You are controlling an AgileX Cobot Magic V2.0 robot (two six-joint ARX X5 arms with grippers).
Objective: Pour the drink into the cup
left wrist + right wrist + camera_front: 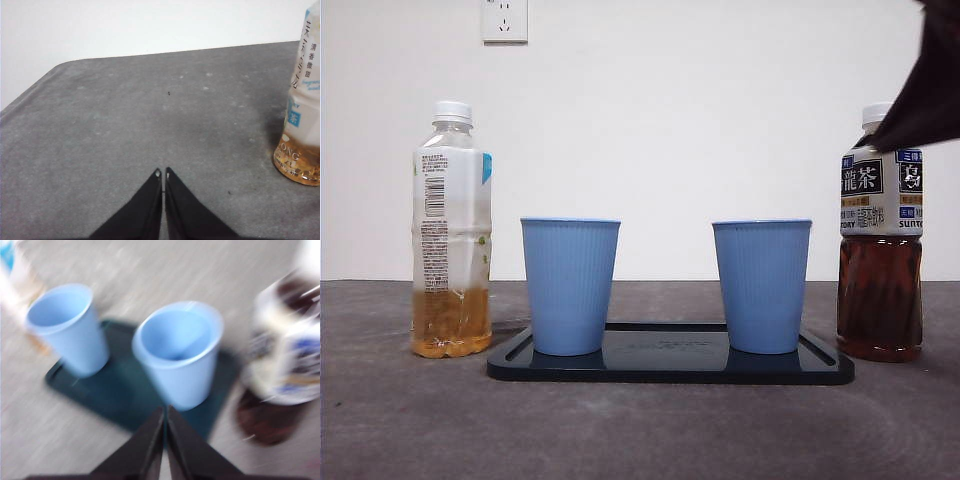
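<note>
Two blue ribbed cups stand on a dark tray [670,368]: one on the left [569,285], one on the right [761,285]. A dark tea bottle [880,240] with a white cap stands right of the tray, also seen blurred in the right wrist view [280,360]. A clear bottle [450,230] with a little yellow drink stands left of the tray. My right gripper [165,412] is shut and empty, by the top of the dark tea bottle; its arm shows at the front view's top right [930,80]. My left gripper [162,173] is shut and empty over bare table beside the yellow bottle [302,105].
The grey table [640,430] spreads around the tray. A white wall with a socket [504,20] stands behind. The table's rounded far corner [60,67] shows in the left wrist view.
</note>
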